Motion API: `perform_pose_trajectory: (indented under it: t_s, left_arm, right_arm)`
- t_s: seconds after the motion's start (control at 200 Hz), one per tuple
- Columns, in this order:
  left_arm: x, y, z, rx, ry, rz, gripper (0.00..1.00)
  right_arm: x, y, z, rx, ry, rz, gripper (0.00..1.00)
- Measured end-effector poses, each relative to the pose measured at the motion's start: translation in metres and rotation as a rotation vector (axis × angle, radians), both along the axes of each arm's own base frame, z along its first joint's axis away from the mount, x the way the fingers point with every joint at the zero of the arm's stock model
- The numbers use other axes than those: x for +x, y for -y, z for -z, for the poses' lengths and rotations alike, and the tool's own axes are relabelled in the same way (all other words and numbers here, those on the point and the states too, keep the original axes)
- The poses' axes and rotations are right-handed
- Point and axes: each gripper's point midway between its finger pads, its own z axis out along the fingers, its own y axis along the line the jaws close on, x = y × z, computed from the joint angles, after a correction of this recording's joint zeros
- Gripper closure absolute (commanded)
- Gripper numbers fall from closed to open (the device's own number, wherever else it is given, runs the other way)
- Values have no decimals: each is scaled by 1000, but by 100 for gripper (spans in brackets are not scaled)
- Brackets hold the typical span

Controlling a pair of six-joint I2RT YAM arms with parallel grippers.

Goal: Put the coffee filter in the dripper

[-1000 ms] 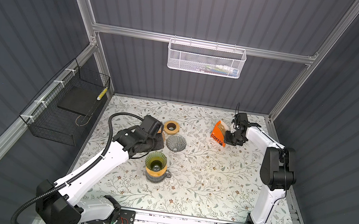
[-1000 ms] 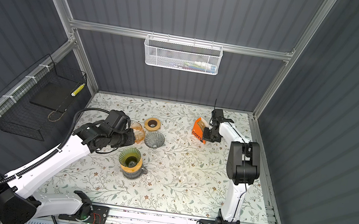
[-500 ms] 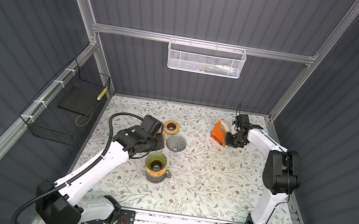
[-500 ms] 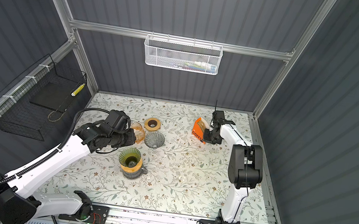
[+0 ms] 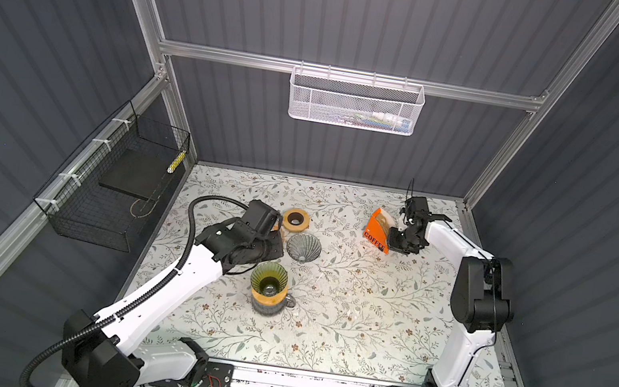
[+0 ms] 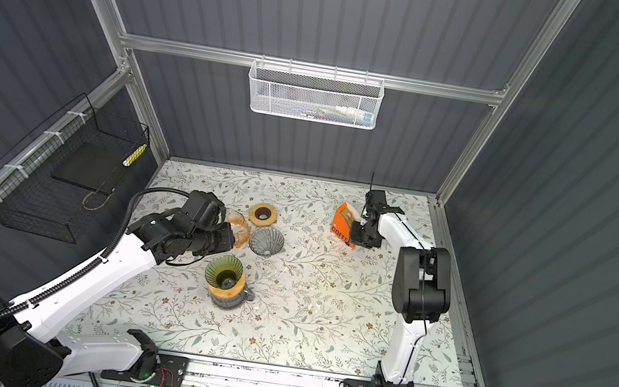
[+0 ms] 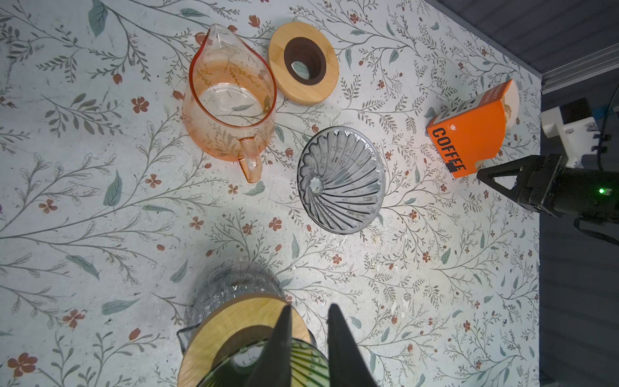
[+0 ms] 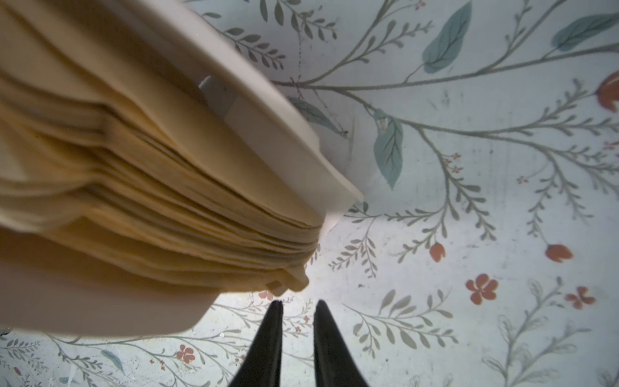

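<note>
Floral tabletop in both top views: the orange coffee filter box stands at the far right with the right gripper beside it, and the green dripper tops a carafe near centre. Left wrist: the left gripper is narrowly parted over the dripper's rim; I cannot tell if it grips. Right wrist: the jaws are slightly apart and empty, just short of the coffee filters.

Tan paper coffee filters are stacked on edge inside an orange box printed COFFEE, which is stood near the far right corner of the tabletop. Their curved edges are exposed at the box's open end. A green ribbed dripper is seated upright on a wooden collar atop a glass jug near the middle, and nothing is held in it. A grey ribbed dripper is laid tilted just behind it.
</note>
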Motion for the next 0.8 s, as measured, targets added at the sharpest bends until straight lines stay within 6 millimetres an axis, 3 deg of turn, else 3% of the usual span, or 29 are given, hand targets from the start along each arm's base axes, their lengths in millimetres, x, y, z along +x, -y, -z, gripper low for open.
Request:
perform_pose_trajectory:
  t_s: [0.52, 0.8]
  left_arm:
    - [0, 0, 0, 0, 0, -1, 79]
    - [0, 0, 0, -1, -1, -2, 79]
  right_arm:
    - [7, 0, 7, -6, -6, 3, 89]
    - [10, -1, 4, -6, 3, 3, 87]
